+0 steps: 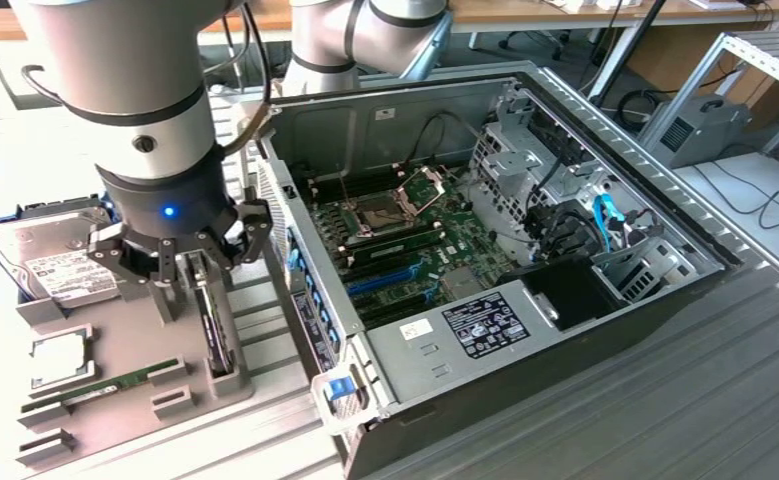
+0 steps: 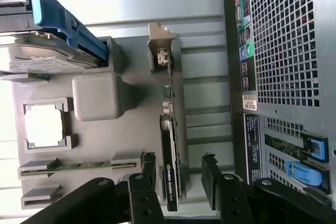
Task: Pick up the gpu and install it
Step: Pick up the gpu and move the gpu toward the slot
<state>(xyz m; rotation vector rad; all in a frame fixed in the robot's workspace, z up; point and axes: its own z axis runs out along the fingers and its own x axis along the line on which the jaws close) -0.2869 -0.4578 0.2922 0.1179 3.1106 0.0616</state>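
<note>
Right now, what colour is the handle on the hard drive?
Blue. The handle shows best in the wrist view.

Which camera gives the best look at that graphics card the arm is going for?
The wrist view: the gpu stands on edge in its gray holder, seen along nearly its whole length, between the open gripper fingers. In the exterior view the gpu is a thin dark edge, partly hidden by the gripper.
</note>
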